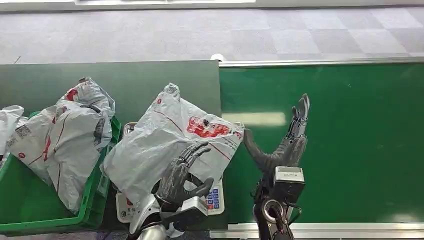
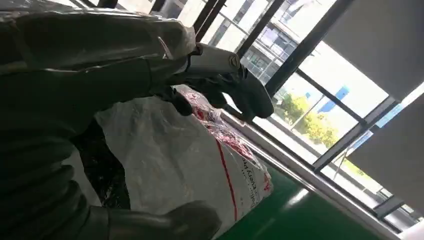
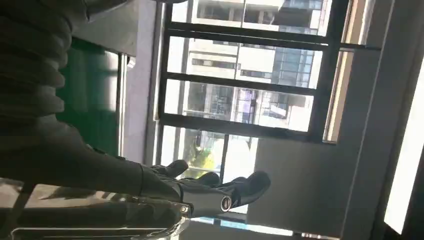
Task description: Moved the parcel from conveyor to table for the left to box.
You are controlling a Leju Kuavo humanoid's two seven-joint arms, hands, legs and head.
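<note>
Two hands are up over the work surface. The left hand (image 1: 182,172) has its dark fingers (image 1: 194,151) spread and held above the grey plastic parcel (image 1: 165,137), the thumb angled out to the side toward the robot; it hovers over the bag and is not closed round it. In the left wrist view those fingers (image 2: 235,85) arch over the crinkled bag (image 2: 185,160), whose red printing runs along its side. The right hand (image 1: 285,142) stands released above the green conveyor belt (image 1: 350,140), fingers straight and pointing away from the robot, thumb stretched toward the parcel's near edge, holding nothing. The right wrist view shows that hand (image 3: 200,187) extended flat against windows.

Beneath the parcel lies a white scale (image 1: 212,200) with a blue keypad, set on the dark green table (image 1: 130,80), just beside the belt's edge. One corner of the parcel reaches slightly over the belt. Left of it, a green bin (image 1: 30,210) holds several more grey parcels (image 1: 70,130), heaped above its rim.
</note>
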